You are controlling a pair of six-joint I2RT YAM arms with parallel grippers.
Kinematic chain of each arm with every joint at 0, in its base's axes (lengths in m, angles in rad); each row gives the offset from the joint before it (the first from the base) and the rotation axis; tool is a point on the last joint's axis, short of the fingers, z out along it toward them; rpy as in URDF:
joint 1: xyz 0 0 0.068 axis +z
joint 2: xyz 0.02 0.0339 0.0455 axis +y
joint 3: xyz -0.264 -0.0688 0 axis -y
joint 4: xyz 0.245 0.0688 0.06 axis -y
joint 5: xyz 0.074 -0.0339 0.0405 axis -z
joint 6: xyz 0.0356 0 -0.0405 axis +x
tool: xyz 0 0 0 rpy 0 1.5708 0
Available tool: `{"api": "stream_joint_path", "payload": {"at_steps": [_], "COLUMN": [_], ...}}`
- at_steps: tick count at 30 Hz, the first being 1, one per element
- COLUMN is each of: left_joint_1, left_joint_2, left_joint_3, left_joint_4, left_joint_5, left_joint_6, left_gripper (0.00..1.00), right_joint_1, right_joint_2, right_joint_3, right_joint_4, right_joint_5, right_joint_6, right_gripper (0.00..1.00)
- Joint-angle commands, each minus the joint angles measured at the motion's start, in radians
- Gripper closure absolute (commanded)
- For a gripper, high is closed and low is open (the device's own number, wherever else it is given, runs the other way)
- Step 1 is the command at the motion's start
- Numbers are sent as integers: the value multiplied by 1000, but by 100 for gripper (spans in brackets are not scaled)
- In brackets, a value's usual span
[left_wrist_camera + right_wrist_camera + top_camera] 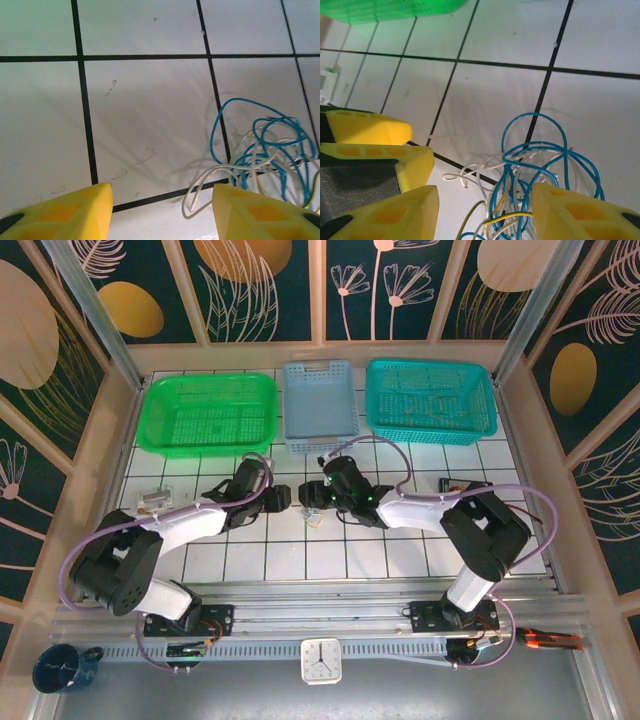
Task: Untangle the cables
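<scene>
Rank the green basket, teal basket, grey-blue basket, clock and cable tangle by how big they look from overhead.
1. The green basket and the teal basket: too alike to separate.
2. The grey-blue basket.
3. The clock.
4. The cable tangle, clearly the smallest.

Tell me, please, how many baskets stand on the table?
3: the green basket at the far left, the grey-blue basket in the middle, the teal basket at the far right. None seems hidden.
</scene>
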Motion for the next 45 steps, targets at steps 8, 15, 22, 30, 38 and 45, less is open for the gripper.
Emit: {"api": "stream_joint_path", "payload": {"at_steps": [8, 15, 22, 30, 38, 45], "left_joint_1": [-12, -35, -42, -42, -42, -42], "left_joint_2": [43, 83, 97, 27, 28, 30], "left_joint_3": [23, 36, 48, 15, -2, -19], "left_joint_4": [9, 47, 53, 52, 100, 109], "left_joint_5": [48, 86, 82, 41, 110, 121], "left_joint_6": [79, 77, 73, 47, 1, 27], "left_gripper": [51, 57, 56, 41, 48, 52], "right_joint_1": [-3, -10, -11, -14, -19, -37], "right_joint_2": [41, 44, 40, 37, 33, 28], "right_joint_3": [8, -1, -13, -24, -30, -34], "right_joint_4": [-34, -22, -16, -13, -11, -9], "right_joint_5": [90, 80, 77, 74, 74, 66], "right_joint_6": [-46, -49, -43, -44, -47, -56], "right_gripper": [53, 59, 61, 64, 65, 65]}}
